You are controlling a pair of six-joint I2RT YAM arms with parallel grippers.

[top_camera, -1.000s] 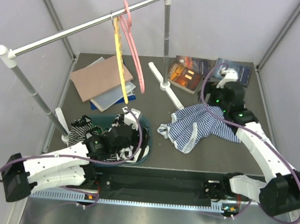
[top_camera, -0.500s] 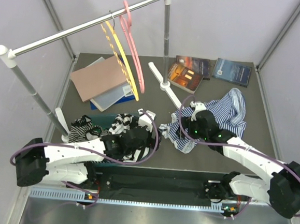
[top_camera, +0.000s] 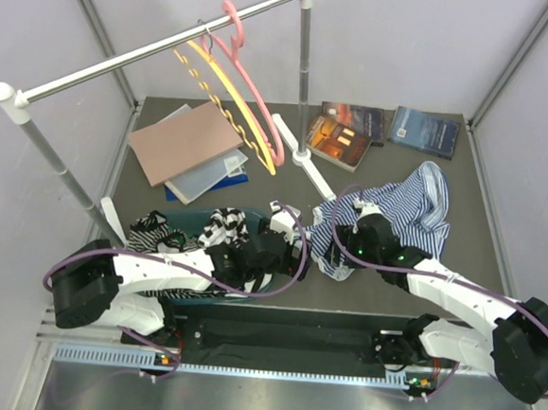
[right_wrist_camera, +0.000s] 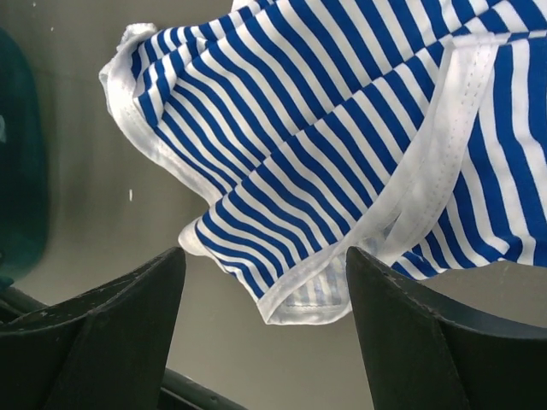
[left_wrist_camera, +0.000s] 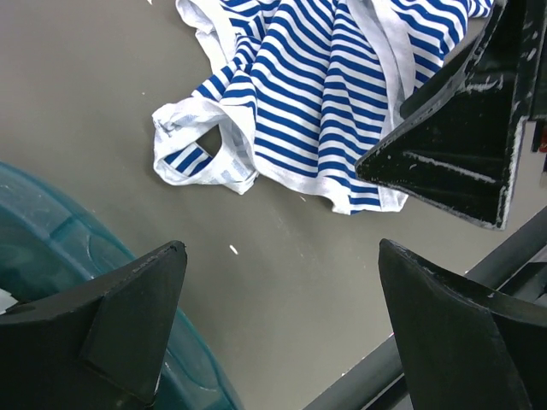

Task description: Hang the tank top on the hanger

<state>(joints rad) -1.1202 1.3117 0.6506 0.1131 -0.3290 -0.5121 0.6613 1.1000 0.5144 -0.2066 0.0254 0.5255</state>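
Pickup stage, nothing gripped yet: the blue-and-white striped cloth tank top [top_camera: 416,211] lies crumpled on the grey table, right of centre, its near-left corner between your two arms. The left gripper [left_wrist_camera: 278,252] hovers just left of that corner with its jaws spread wide and holding nothing. The right gripper [right_wrist_camera: 265,254] hangs over the white-trimmed hem, jaws also apart and bare, the cloth below them rather than between them. The pink plastic hanger [top_camera: 261,95] hangs well away, on the silver rail [top_camera: 153,48] at far left, beside a yellow hanger [top_camera: 225,106]. Your next move, by the look of it, is to lower a gripper and pinch an edge or strap of the tank top.
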